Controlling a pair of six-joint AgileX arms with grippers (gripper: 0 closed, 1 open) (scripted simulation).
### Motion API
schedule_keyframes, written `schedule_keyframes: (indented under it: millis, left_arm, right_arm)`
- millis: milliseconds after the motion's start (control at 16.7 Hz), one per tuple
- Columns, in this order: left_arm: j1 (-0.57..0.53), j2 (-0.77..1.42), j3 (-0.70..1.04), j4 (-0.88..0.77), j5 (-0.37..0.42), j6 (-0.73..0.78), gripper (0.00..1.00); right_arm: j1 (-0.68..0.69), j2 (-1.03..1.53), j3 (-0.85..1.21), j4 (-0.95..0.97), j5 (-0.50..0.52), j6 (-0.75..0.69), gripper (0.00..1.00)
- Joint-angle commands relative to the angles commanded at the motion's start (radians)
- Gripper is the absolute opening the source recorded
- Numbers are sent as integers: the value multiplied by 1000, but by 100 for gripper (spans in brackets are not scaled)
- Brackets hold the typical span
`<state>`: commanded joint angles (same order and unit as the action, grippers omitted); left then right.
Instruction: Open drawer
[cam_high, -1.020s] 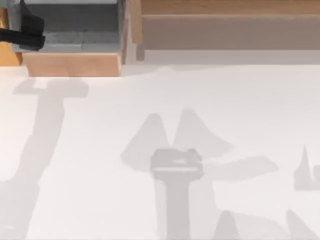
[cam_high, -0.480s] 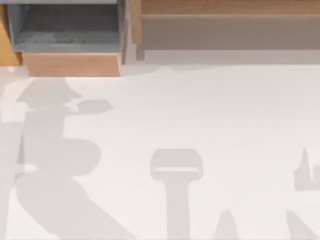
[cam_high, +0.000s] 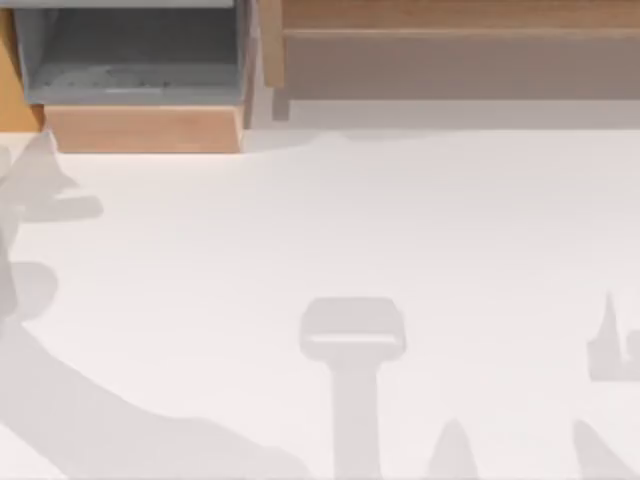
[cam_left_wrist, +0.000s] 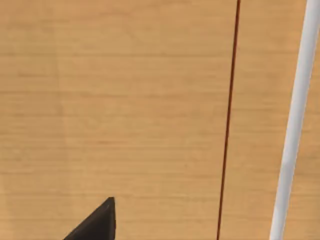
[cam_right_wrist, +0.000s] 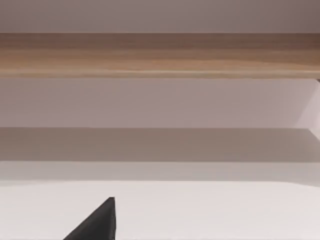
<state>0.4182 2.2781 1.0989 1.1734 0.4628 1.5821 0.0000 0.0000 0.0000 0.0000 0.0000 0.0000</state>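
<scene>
A white surface (cam_high: 400, 230) was seen from above, crossed by soft grey shadows of two arms. At its far left edge sat the drawer (cam_high: 12, 95), a narrow orange-brown sliver cut off by the frame, touching the left side of a wide grey-lined box (cam_high: 140, 130) with a pale wood front. A long tan shelf (cam_high: 450, 20) ran along the far right. The left gripper (cam_left_wrist: 95, 225) was close against an orange-brown wooden face, probably the drawer's front, with a thin dark seam (cam_left_wrist: 227, 125) and a white bar (cam_left_wrist: 295, 125) beside it; how far it was open, and whether it held anything, could not be told. The right gripper (cam_right_wrist: 95, 225) sat idle facing the shelf, its opening equally unclear. The likely risks: so near the wood, the left gripper could press into the panel instead of catching a handle, or slip off when pulling. It could also knock the neighbouring box, since the drawer lay mostly beyond the overhead frame.
</scene>
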Motion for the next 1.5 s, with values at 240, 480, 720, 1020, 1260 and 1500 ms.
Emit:
schedule_keyframes:
  millis: [240, 480, 720, 1020, 1260, 1500]
  left_arm:
    - [1, 3, 1, 2, 2, 2, 100]
    - [-8, 14, 29, -14, -6, 2, 100]
    - [-23, 52, 106, -54, -21, 2, 100]
    - [-25, 56, 116, -59, -22, 2, 92]
    - [-25, 56, 116, -59, -22, 2, 62]
    - [-25, 56, 116, -59, -22, 2, 32]
  right_arm:
    - [0, 0, 0, 0, 0, 0, 100]
    - [0, 0, 0, 0, 0, 0, 100]
    - [0, 0, 0, 0, 0, 0, 100]
    - [0, 0, 0, 0, 0, 0, 100]
    - [0, 0, 0, 0, 0, 0, 100]
    - [0, 0, 0, 0, 0, 0, 100]
